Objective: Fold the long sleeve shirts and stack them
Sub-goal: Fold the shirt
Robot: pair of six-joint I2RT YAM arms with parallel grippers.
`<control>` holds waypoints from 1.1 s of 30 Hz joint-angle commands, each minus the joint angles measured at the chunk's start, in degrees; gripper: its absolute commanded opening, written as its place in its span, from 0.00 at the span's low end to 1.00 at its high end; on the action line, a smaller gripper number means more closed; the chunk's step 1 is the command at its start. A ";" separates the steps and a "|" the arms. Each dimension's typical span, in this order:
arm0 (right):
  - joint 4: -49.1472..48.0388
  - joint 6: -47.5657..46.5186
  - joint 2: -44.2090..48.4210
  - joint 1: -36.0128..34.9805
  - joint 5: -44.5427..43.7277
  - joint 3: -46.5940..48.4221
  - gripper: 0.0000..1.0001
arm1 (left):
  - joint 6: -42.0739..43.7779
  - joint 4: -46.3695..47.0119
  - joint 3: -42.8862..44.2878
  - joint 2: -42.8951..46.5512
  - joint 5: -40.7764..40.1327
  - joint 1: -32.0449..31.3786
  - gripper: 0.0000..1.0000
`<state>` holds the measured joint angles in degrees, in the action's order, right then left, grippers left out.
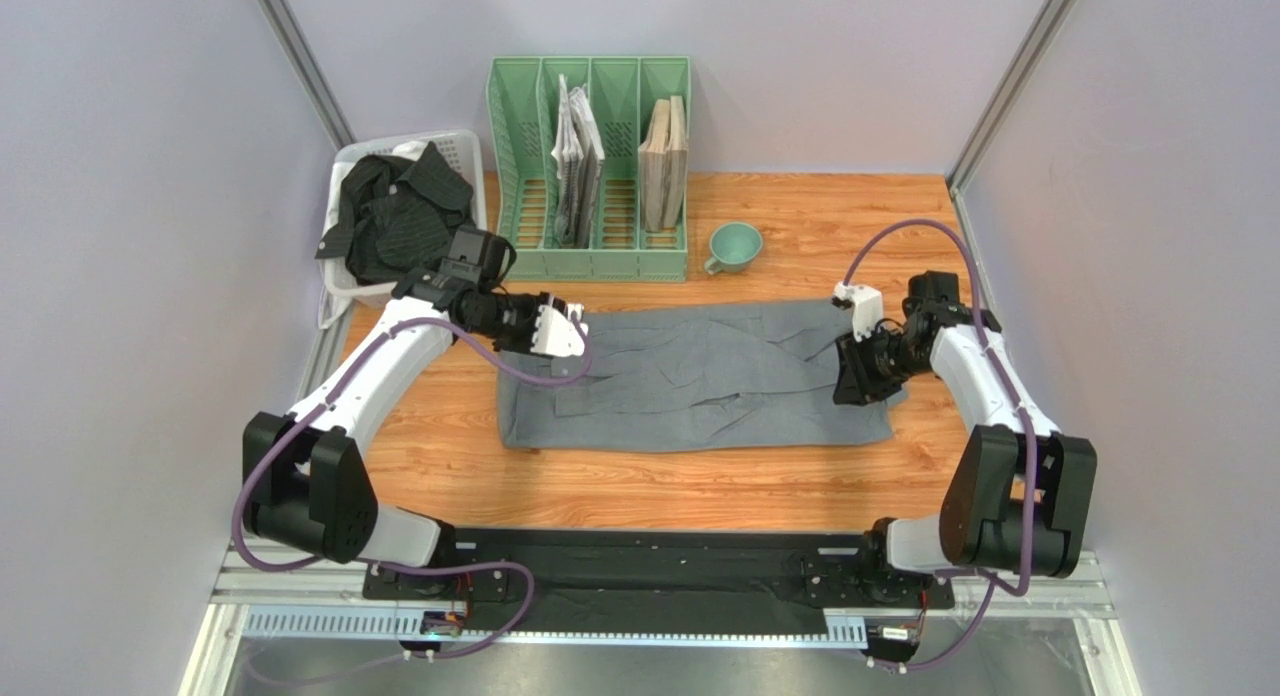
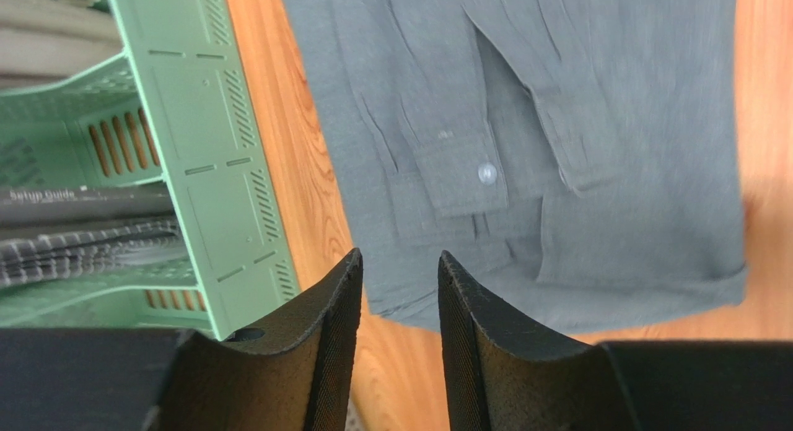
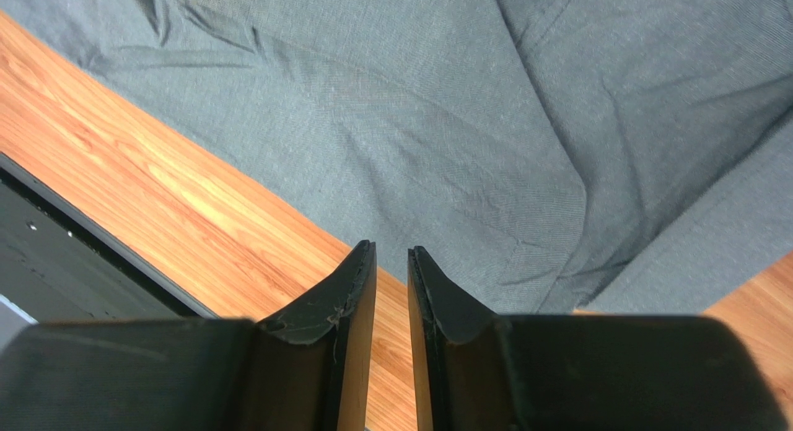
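Observation:
A plain mid-grey long sleeve shirt (image 1: 699, 374) lies spread flat across the middle of the wooden table, its sleeves folded in over the body. My left gripper (image 1: 565, 330) hovers at the shirt's left end; in the left wrist view its jaws (image 2: 400, 260) stand open with wood and the shirt's (image 2: 558, 124) edge beyond them. My right gripper (image 1: 860, 381) sits at the shirt's right end; its jaws (image 3: 391, 251) are narrowly open over bare wood, just short of the cloth (image 3: 419, 124). A black long sleeve shirt (image 1: 394, 209) lies crumpled in the basket.
A white basket (image 1: 337, 297) stands at the back left. Behind the shirt is a green slotted file rack (image 1: 589, 164) holding books, close by the left gripper (image 2: 195, 152). A teal cup (image 1: 735, 246) sits beside the rack. A black rail (image 1: 646, 554) runs along the near edge.

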<state>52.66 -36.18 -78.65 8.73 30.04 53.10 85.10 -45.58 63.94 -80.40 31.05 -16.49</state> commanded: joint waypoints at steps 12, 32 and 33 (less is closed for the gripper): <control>-8.28 7.09 -16.96 -1.09 -14.21 2.27 0.20 | -32.28 0.49 8.04 -21.19 -13.88 -11.01 0.32; -0.63 -1.35 1.11 -0.02 -2.72 7.46 0.39 | -59.48 4.81 -1.54 7.98 8.31 4.17 0.91; -0.89 -1.43 3.31 -3.69 -1.84 7.28 0.39 | -61.09 3.32 -1.45 8.33 11.89 6.80 0.91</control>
<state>51.18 -34.28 -86.61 11.68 20.69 59.92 36.93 -38.59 63.44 -73.28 29.87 -15.81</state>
